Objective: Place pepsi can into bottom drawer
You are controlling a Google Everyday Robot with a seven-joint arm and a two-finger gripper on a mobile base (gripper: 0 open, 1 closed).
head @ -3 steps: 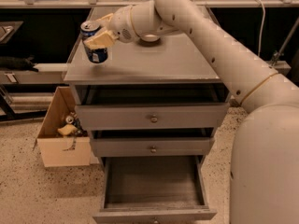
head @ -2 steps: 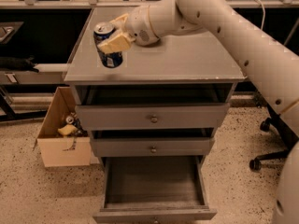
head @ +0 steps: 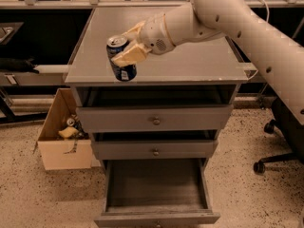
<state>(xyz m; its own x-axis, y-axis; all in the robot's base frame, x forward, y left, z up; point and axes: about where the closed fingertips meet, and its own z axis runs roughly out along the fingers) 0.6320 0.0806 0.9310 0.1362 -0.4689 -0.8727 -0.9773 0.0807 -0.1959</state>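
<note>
The pepsi can (head: 122,64), blue with a silver top, is upright and held over the front left part of the grey cabinet top (head: 190,63). My gripper (head: 127,49) is shut on the pepsi can, its cream fingers (head: 130,56) clamped across the upper half. The white arm reaches in from the upper right. The bottom drawer (head: 156,186) is pulled open below, showing a bare wood-grain floor. It lies well below and slightly right of the can.
Two shallower drawers (head: 154,120) above the bottom drawer are partly open. A cardboard box (head: 61,132) with scraps stands on the floor left of the cabinet. An office chair base (head: 273,148) is at the right. Dark shelving runs behind the cabinet.
The gripper has carried the can forward and to the right, from the back left of the cabinet top toward its front edge. The drawers have not moved.
</note>
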